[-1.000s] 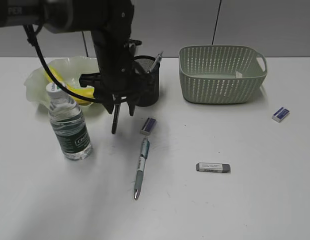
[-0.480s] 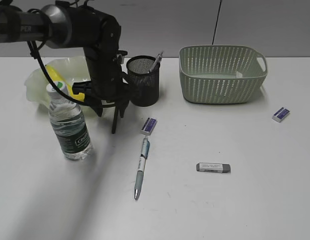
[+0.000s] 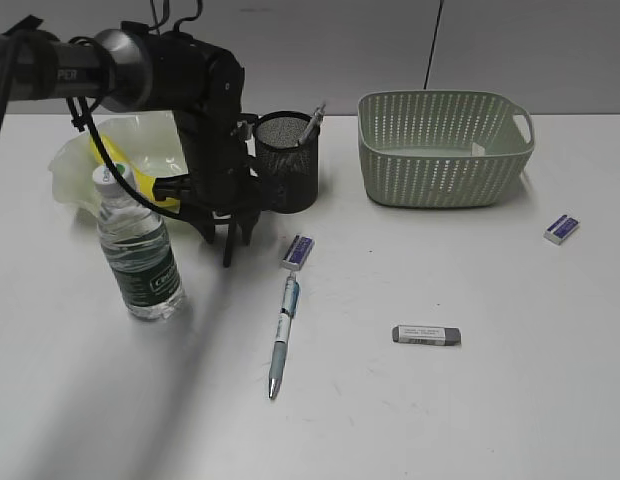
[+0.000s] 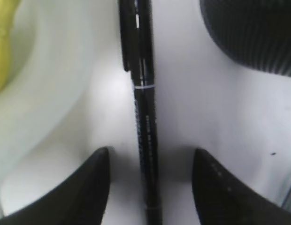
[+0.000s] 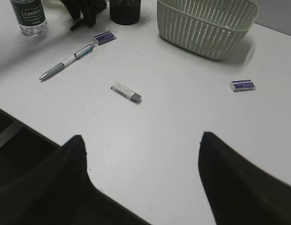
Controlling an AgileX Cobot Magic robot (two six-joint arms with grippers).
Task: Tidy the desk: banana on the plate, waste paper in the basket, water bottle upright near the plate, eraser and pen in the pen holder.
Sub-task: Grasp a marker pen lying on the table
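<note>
My left gripper (image 3: 230, 232) is open, low over the desk (image 3: 490, 400), its fingers either side of a black pen (image 4: 144, 117) that lies flat between plate and pen holder. The banana (image 3: 120, 165) lies in the pale-green plate (image 3: 70, 170). The water bottle (image 3: 140, 252) stands upright in front of the plate. The black mesh pen holder (image 3: 287, 160) holds one pen. A blue-white pen (image 3: 282, 335) and three erasers (image 3: 298, 250) (image 3: 427, 335) (image 3: 561, 228) lie on the desk. My right gripper (image 5: 141, 136) is open and empty, high over the desk's near edge. No waste paper shows.
The green perforated basket (image 3: 445, 148) stands at the back right. In the left wrist view the pen holder (image 4: 253, 33) is close on the right and the plate rim (image 4: 51, 93) close on the left. The desk's front edge (image 5: 23, 124) shows in the right wrist view.
My left gripper has come down and a little left, from above the black pen to low around it. The objects on the desk have not moved.
</note>
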